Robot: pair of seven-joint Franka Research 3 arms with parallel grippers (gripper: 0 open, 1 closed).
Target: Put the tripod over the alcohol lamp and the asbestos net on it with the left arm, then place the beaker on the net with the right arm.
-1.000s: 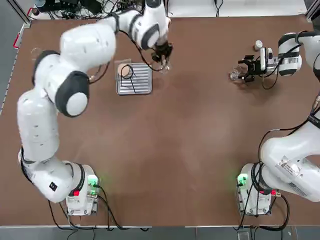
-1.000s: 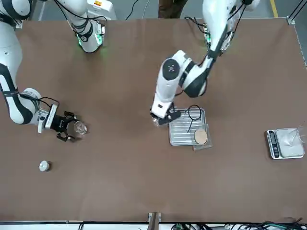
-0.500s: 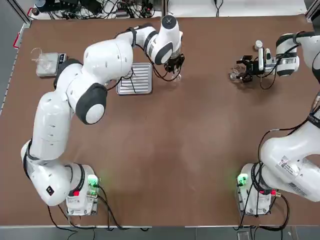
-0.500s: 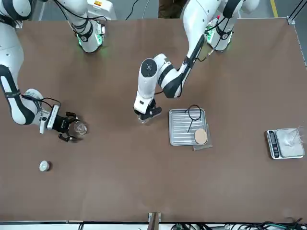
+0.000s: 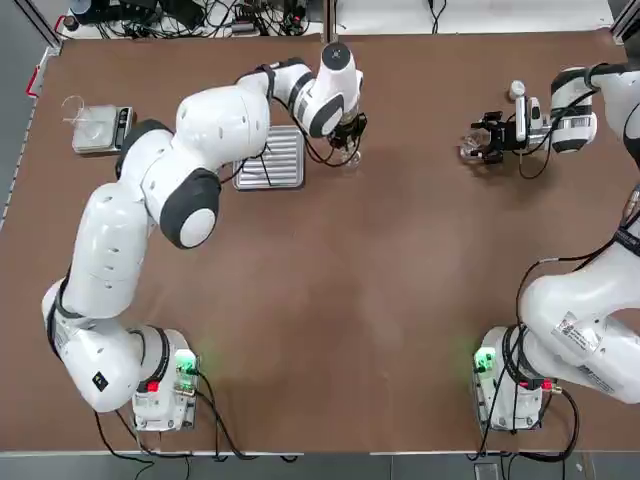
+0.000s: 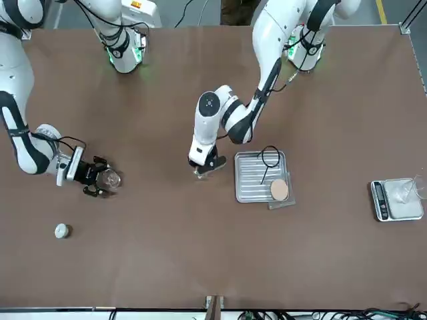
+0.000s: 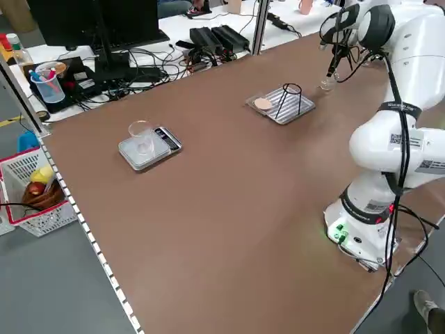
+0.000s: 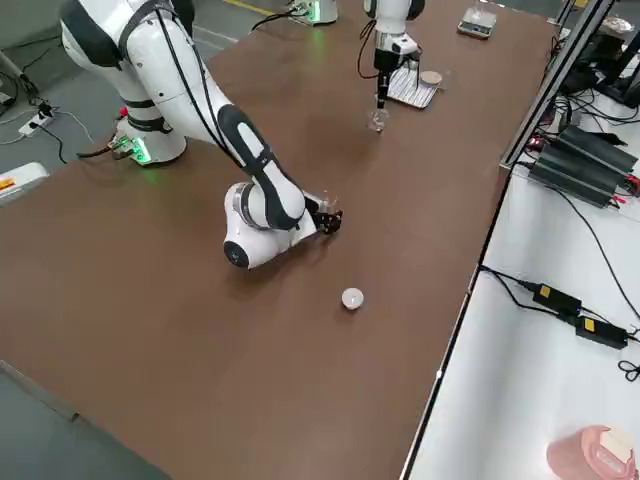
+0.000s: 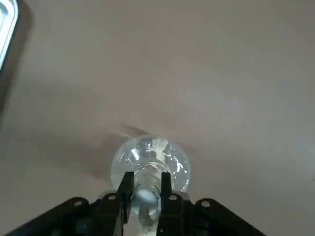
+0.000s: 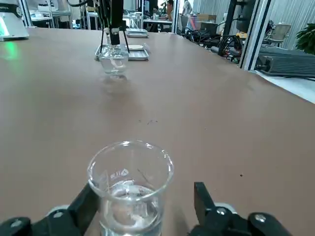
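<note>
The alcohol lamp [image 9: 150,164] is a squat clear glass bulb, low at the table just right of the ribbed tray [image 5: 281,170]. My left gripper [image 9: 146,191] is shut on its neck from above; the lamp [image 6: 200,172] also shows in the front view. Thin and black, the tripod [image 6: 269,159] rests on the tray, with the asbestos net [image 6: 279,190] at the tray's corner. The beaker [image 10: 130,189] stands on the table at the far right. My right gripper [image 10: 142,206] is open around it, and one finger [image 10: 203,199] stands clear of the glass.
A grey scale with a clear dish [image 5: 95,128] sits at the far left. The lamp's small white cap stands just beyond the right gripper. Bare brown table lies between the lamp and the beaker [image 5: 468,151].
The left arm carried the lamp away from the tray toward the robot's right and lowered it. The right gripper's fingers have drawn closer around the beaker.
</note>
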